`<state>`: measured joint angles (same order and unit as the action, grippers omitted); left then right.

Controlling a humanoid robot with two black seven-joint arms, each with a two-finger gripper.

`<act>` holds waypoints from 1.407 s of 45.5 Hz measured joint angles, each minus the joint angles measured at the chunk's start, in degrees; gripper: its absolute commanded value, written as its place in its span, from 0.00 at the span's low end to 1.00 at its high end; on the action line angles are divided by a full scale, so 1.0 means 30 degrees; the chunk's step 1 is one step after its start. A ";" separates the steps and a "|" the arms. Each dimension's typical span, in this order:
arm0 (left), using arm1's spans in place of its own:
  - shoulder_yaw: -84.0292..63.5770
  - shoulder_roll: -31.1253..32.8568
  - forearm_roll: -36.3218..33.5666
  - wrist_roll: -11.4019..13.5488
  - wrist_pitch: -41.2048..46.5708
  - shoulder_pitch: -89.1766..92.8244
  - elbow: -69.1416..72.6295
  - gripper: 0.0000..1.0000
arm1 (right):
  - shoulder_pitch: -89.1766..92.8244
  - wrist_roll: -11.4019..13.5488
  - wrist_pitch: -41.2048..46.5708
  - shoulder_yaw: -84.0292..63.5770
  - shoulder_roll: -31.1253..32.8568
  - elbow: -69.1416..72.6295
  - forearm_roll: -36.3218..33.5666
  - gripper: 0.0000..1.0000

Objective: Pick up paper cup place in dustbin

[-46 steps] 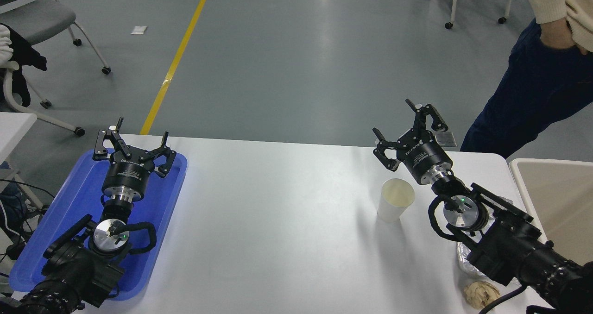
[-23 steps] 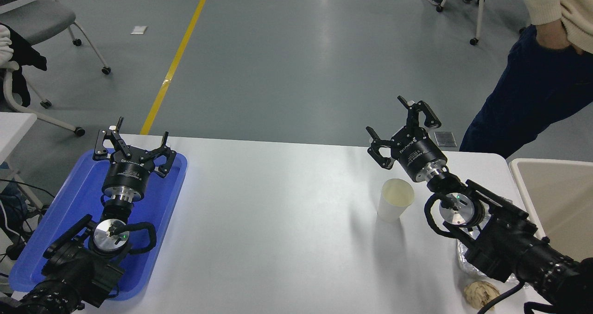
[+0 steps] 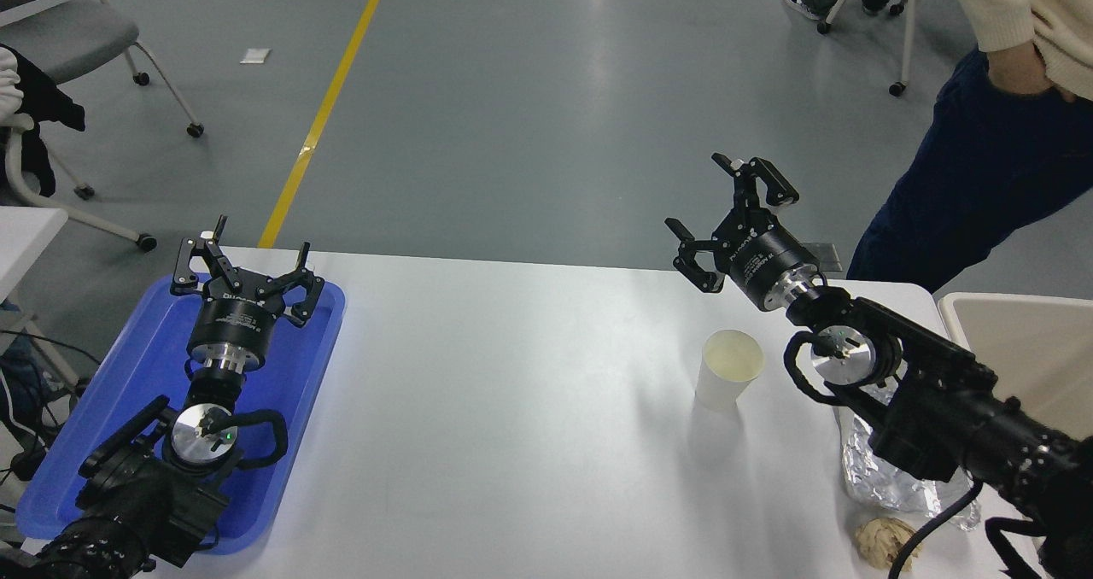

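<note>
Since the right claw (image 3: 733,212) is spread wide above the paper cup (image 3: 727,369), it should come down slowly around the cup.

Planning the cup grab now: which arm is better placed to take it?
Right. The right gripper is open just beyond the upright paper cup, with the dustbin on that side. The left gripper sits over the blue tray, far across the table.
</note>
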<state>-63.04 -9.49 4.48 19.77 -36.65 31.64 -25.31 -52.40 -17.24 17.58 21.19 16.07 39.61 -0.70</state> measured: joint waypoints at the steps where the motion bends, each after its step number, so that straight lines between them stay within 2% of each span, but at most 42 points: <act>1: 0.0000 0.0000 0.0002 0.0000 0.0000 0.0000 0.0000 1.00 | -0.0249 0.0017 -0.0030 -0.0415 0.0127 0.0018 0.0001 1.00; 17: -0.0006 0.0000 -0.0024 -0.0029 0.0000 0.0000 -0.0002 1.00 | -0.5240 0.0114 -0.0086 -1.0010 0.3043 0.1837 0.0409 1.00; 34: -0.0022 0.0000 -0.0028 -0.0029 -0.0003 -0.0002 -0.0002 1.00 | -1.2241 0.0075 0.0143 -2.0768 0.4912 0.6557 0.3100 1.00; 53: -0.0023 0.0009 -0.0030 -0.0058 -0.0029 -0.0001 -0.0011 1.00 | -1.8887 0.0007 0.1849 -2.8881 0.3941 1.1727 0.6536 1.00; 64: -0.0044 0.0024 -0.0026 -0.0081 -0.0030 -0.0024 -0.0015 1.00 | -2.2685 -0.0014 0.4883 -3.1329 0.3205 1.4803 0.7276 1.00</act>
<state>-63.17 -9.42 4.40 19.53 -36.74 31.57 -25.36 -120.46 -17.28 32.22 -72.80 25.68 84.02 21.13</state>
